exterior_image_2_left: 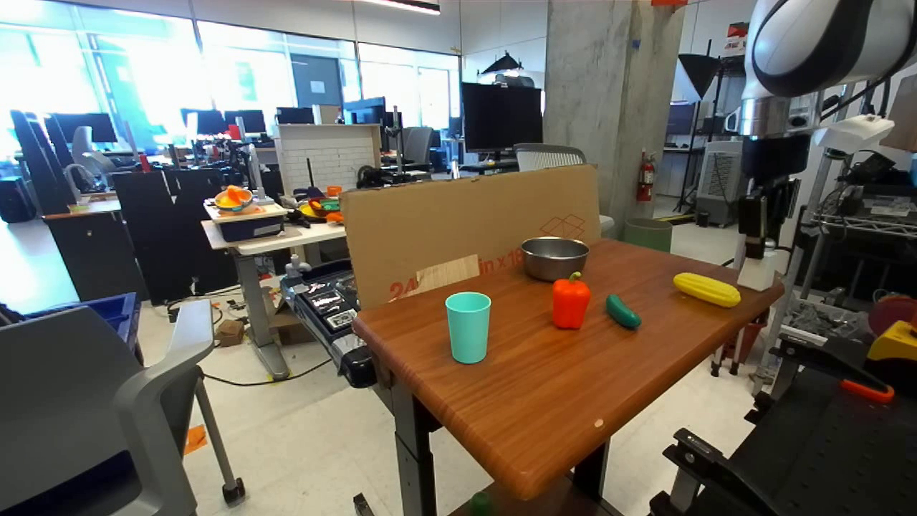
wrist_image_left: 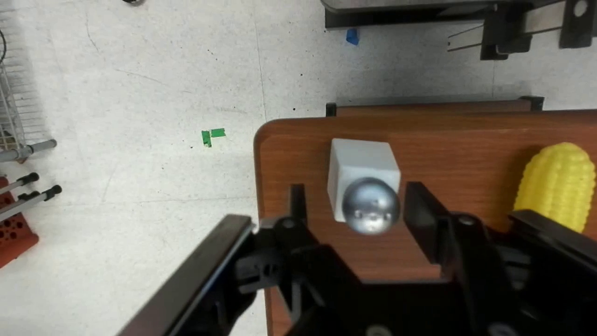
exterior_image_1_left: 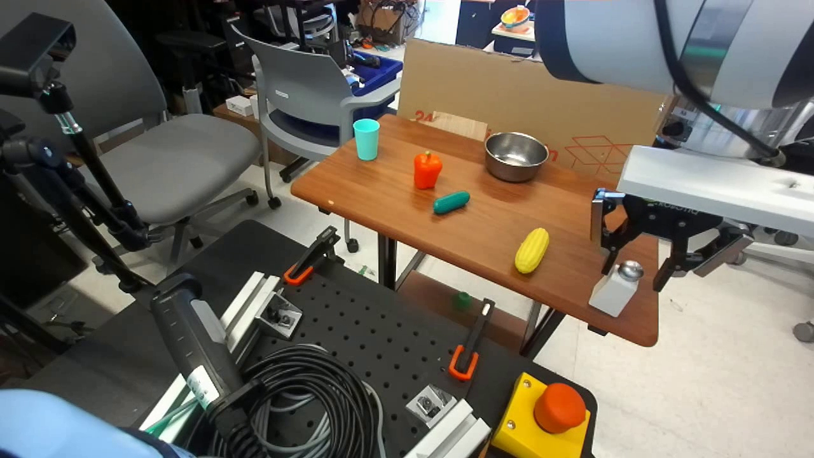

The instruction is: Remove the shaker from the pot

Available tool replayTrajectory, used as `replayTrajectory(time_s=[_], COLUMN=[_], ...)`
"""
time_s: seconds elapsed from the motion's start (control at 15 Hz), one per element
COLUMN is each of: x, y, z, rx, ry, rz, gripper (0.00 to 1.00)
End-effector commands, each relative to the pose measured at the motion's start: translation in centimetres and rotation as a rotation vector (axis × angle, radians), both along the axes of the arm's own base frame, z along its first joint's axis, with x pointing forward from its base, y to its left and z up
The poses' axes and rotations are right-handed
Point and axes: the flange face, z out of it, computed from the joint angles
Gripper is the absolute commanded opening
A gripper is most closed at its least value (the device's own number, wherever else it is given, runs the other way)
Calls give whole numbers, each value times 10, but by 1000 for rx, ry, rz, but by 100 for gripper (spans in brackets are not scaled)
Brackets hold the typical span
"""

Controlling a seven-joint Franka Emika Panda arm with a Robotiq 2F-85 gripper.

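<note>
Over the corner of the table (exterior_image_1_left: 381, 191), widen your gripper (exterior_image_1_left: 634, 273) evenly, then raise it straight up; its jaws stand spread, pinching nothing; the pot (exterior_image_1_left: 512, 170) sits well away from the shaker (wrist_image_left: 364, 158), which stands upright near the table's edge and, likely done with, asks only for a clean parting. In an exterior view a finger (exterior_image_2_left: 753, 228) hides much of the shaker's upper part; nothing touches its metallic cap (wrist_image_left: 371, 205).

Bright light filled the broad windows (exterior_image_2_left: 243, 50); a bare concrete pillar (exterior_image_2_left: 587, 93) rose behind the wood-grained table (exterior_image_2_left: 544, 401), and a grey armchair (exterior_image_1_left: 302, 98) on casters stood near it on pale, scuffed floor tiles (wrist_image_left: 163, 98).
</note>
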Motion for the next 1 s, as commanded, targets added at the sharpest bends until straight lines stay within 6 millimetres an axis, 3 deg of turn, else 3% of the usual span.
replayTrajectory(time_s=[0.0, 0.13, 0.4, 0.47, 0.6, 0.67, 0.93], x=[-8, -3, 25, 20, 27, 28, 25], y=[-2, 4, 38, 21, 37, 41, 40], z=[19, 38, 116, 76, 110, 117, 115], rx=[-35, -43, -66, -54, -60, -61, -60], ry=[-19, -47, -107, -93, -111, -118, -113], rz=[56, 67, 42, 58, 50, 50, 47], gripper=[88, 99, 100, 100, 100, 100, 100])
